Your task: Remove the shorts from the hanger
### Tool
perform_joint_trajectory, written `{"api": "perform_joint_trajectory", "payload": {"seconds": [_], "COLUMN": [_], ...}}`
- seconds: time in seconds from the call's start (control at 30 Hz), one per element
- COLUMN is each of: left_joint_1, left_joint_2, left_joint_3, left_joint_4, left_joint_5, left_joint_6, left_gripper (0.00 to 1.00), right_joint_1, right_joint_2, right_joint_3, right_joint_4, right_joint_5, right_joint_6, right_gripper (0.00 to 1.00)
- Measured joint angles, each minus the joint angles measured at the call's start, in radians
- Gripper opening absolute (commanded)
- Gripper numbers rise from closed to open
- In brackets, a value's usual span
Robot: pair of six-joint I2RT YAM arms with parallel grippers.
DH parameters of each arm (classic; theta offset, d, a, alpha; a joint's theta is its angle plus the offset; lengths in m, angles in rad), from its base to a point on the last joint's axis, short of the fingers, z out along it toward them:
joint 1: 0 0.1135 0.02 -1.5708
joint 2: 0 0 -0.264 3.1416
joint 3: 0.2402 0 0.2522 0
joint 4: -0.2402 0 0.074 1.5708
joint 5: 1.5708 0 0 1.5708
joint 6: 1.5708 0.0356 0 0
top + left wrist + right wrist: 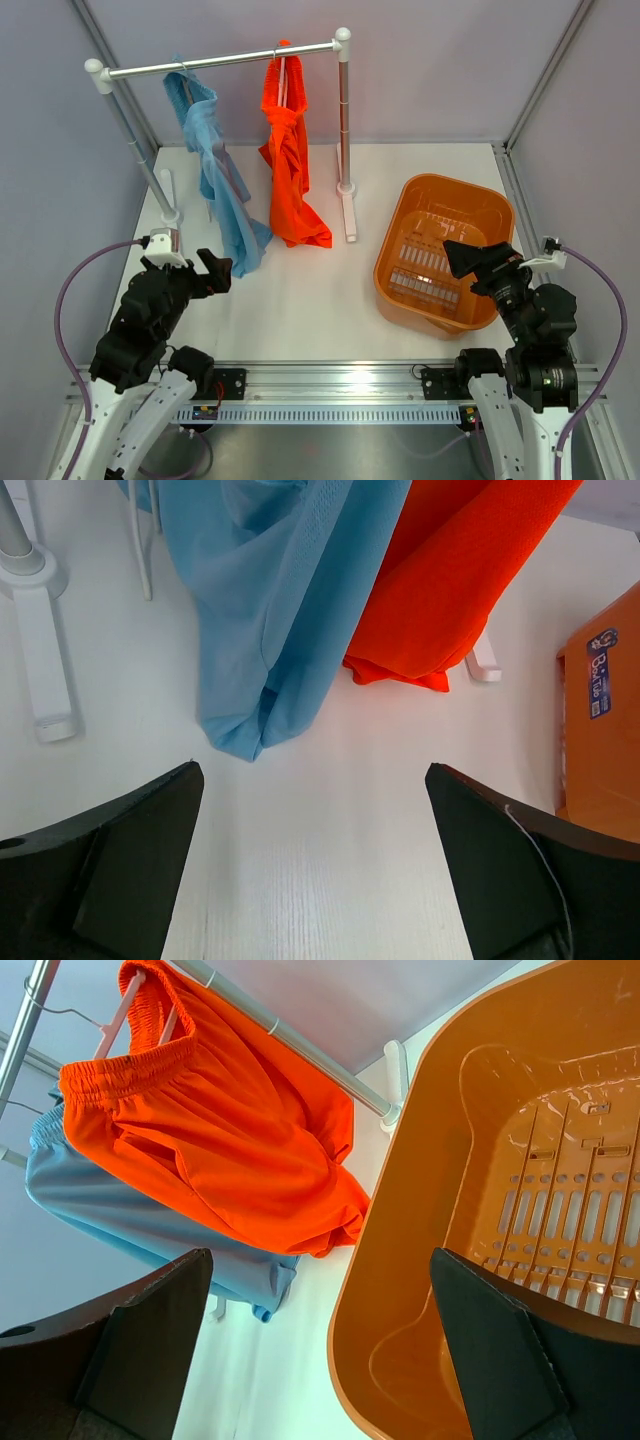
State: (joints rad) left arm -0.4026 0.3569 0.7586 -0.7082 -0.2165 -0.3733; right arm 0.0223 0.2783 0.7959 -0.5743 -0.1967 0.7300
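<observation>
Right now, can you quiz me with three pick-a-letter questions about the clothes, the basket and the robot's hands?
1. Where is the basket?
A) on the floor
B) on the table's right side
C) on a chair

2. How many pieces of clothing hang from the rail?
A) one
B) two
C) four

3. What are the robot's hands doing?
A) both open, holding nothing
B) both shut on cloth
C) one lifting the basket

Answers:
1 B, it sits on the table in front of the right arm.
2 B, there are blue shorts and orange shorts.
3 A, the left gripper and right gripper have their fingers wide apart with nothing between.
</observation>
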Motion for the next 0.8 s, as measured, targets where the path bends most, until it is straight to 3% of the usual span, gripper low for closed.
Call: {"api": "perform_joint_trajectory", "payload": {"seconds": [0.67,0.8], "left_joint_1": [0.0,0.0], "left_joint_2": [0.0,0.069], "left_joint_3": [0.004,0.118], "left_joint_4": [0.013,0.006], "left_joint_5": [0.023,0.027], "left_joint_6": [0.007,0.016], "left_gripper": [0.99,0.99], "right_joint_1": [0.0,0.0], "right_joint_2": [0.003,0.013], "right_joint_3": [-0.005,-0.005], "right_joint_4": [-0.007,-0.019], "right_joint_5": [0.002,0.002], "right_joint_6": [-0.009,-0.017], "right_gripper": [0.99,1.0]}}
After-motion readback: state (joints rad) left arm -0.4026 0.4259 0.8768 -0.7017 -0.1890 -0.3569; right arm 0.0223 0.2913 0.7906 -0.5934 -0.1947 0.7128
